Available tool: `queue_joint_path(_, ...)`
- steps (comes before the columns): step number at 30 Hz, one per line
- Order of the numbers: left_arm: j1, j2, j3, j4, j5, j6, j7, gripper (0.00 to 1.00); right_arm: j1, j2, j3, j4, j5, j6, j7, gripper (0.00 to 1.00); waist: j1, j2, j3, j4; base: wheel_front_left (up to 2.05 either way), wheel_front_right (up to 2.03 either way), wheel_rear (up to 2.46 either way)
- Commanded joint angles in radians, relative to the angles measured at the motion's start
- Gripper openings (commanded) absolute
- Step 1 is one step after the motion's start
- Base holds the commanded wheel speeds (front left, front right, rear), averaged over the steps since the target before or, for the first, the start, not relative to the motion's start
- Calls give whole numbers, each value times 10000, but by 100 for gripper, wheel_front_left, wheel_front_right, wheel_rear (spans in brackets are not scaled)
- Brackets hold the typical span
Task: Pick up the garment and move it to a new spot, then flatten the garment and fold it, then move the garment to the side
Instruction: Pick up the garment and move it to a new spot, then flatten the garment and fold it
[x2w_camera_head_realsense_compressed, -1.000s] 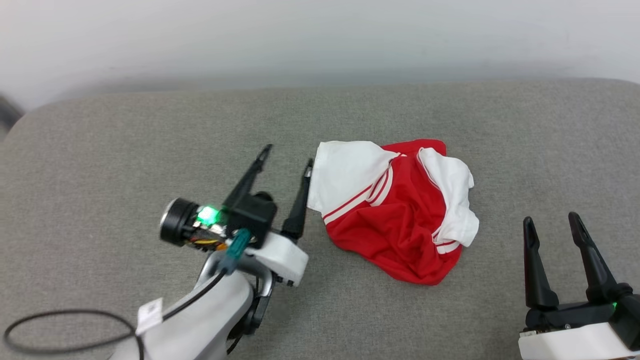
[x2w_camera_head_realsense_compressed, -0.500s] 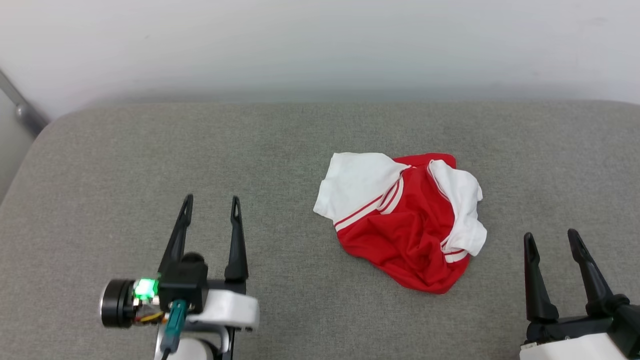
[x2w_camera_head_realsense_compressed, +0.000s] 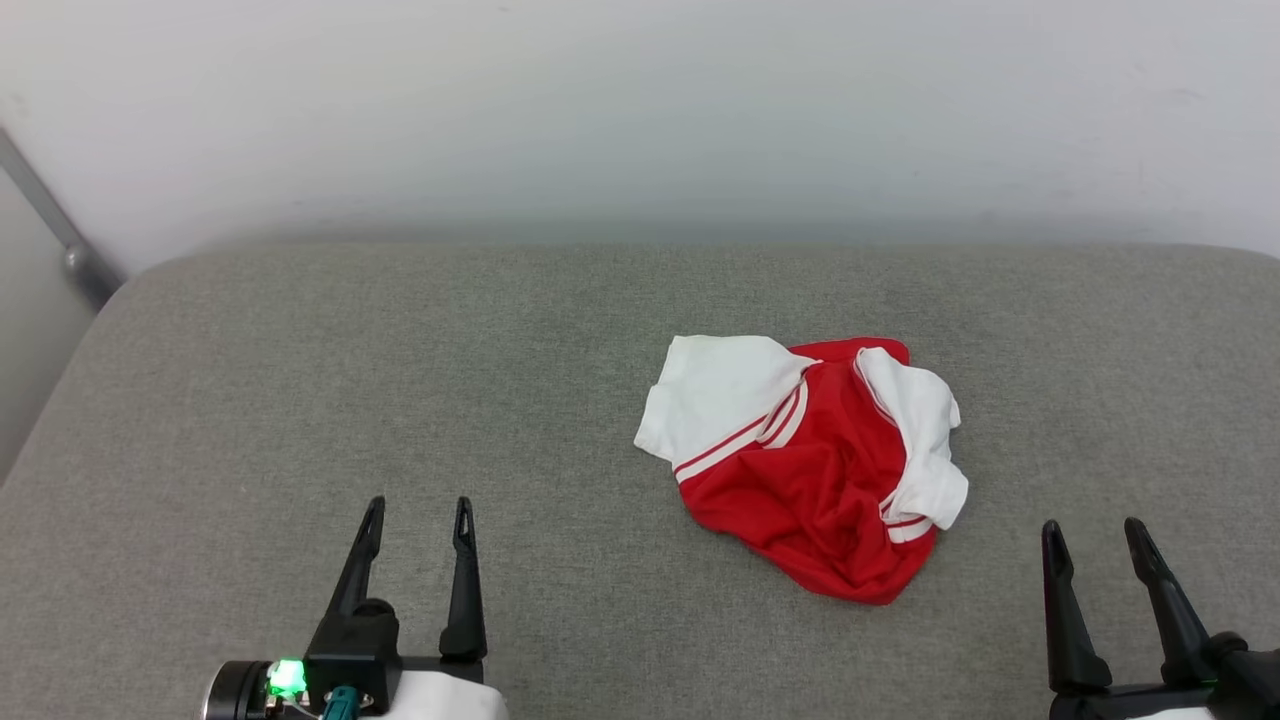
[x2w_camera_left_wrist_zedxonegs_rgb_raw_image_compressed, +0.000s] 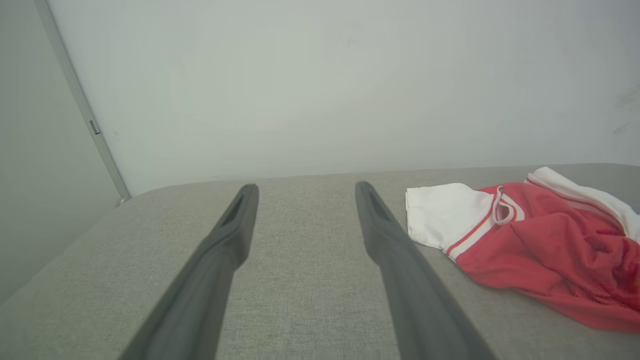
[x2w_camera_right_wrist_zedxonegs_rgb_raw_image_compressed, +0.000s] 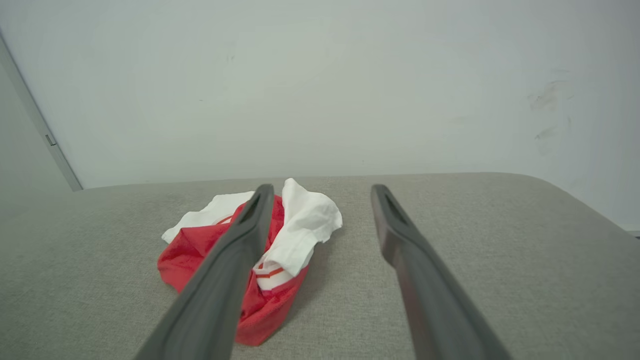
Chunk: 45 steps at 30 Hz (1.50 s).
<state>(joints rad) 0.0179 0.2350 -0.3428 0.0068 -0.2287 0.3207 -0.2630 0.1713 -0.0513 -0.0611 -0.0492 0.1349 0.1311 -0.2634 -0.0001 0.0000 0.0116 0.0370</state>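
**Head view.** A grey fabric-covered counter (x2w_camera_head_realsense_compressed: 300, 420) with rounded corners stood against a pale wall (x2w_camera_head_realsense_compressed: 640, 120), and a grey rail (x2w_camera_head_realsense_compressed: 60, 240) slanted down the wall at left. The garment (x2w_camera_head_realsense_compressed: 810, 470) lay crumpled right of centre, red with white sleeves. The left hand (x2w_camera_head_realsense_compressed: 419, 508) and right hand (x2w_camera_head_realsense_compressed: 1092, 530), both wide and empty, were apart from it.

**Left wrist view.** The garment (x2w_camera_left_wrist_zedxonegs_rgb_raw_image_compressed: 530, 245) lay right of the fingers.

**Right wrist view.** The garment (x2w_camera_right_wrist_zedxonegs_rgb_raw_image_compressed: 305, 220) lay partly behind the left finger.

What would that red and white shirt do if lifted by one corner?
Probably droop and unfold: the garment lies crumpled in soft folds. It looks thin, so likely light. Pushed, it would likely bunch on the grey fabric surface rather than slide.
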Motion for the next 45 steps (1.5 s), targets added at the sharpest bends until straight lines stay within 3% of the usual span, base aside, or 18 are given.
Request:
queue_joint_path(1, 187, -144, 142, 63, 149, -167, -25, 100, 177, 21, -18, 60, 63, -7, -20, 100, 1, 0, -35, 17, 0, 0, 0)
queue_joint_path(13, 642, -942, 1002, 430, 973, -1241, -26, 100, 376, 21, 66, 244, 361, -7, -20, 100, 1, 0, -119, 31, 0, 0, 0)
queue_joint_path(31, 813, -1493, 1774, 593, 1561, -1872, -26, 100, -43, 18, -54, 50, 250, -7, -20, 100, 1, 0, -132, -5, 0, 0, 0)
queue_joint_path(40, 570, -1647, 1967, 597, 1655, -2045, -26, 100, -2466, 20, -471, -873, -1170, -7, -19, 100, 1, 0, 159, 21, 0, 0, 0)
queue_joint_path(45, 353, -1676, 2057, 559, 1713, -2146, -26, 100, -4470, -991, -31, -244, -1573, -7, -20, 100, 1, 0, 526, 62, 0, 0, 0)
